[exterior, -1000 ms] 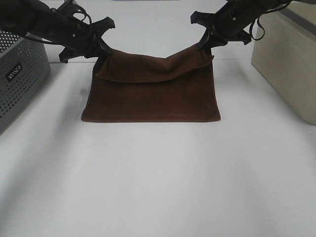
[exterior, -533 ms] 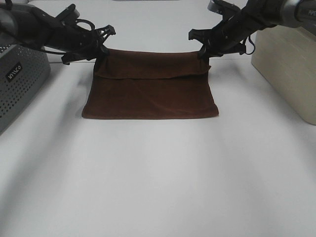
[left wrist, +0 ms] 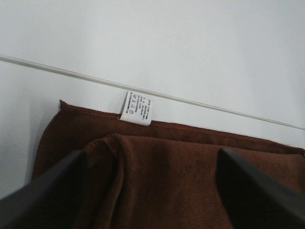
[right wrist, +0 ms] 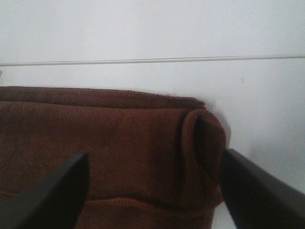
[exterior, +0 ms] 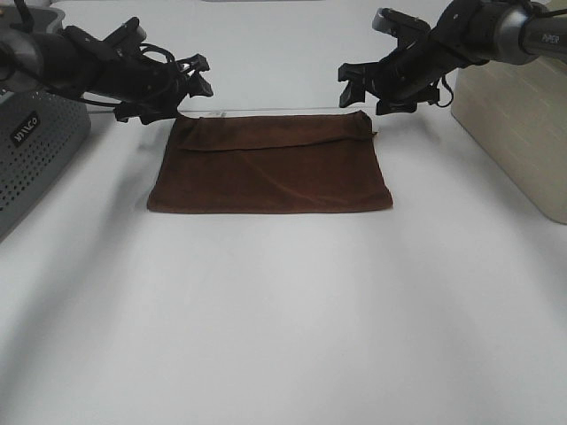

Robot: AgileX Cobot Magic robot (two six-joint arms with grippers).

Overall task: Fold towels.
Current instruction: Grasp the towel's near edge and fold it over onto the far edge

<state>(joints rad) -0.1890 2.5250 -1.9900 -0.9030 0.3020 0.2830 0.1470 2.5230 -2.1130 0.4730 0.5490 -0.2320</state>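
Fold laid, claws off: a dark reddish-brown towel (exterior: 270, 174) lies flat on the white table (exterior: 283, 336), between a grey basket (exterior: 35, 150) at the left and a beige box (exterior: 523, 124) at the right, its far side doubled over in a narrow flap (exterior: 266, 142). To finish this step cleanly, both arms would do best to lift straight away from the cloth so that no finger drags the flap out of line. On the left, the corner by the white tag (left wrist: 136, 108) sits fairly square and probably needs little attention. On the right, the far corner (right wrist: 205, 138) is curled into a small roll and would likely need flattening, or a pinch that takes every layer, before any further fold. The left arm reaches in low from the left edge, above the basket, its left gripper (exterior: 199, 78) hanging just above the towel's far-left corner with jaws spread wide and nothing between them. The right arm angles in from the upper right, past the box, its right gripper (exterior: 347, 86) poised just above the far-right corner, likewise wide open and empty.
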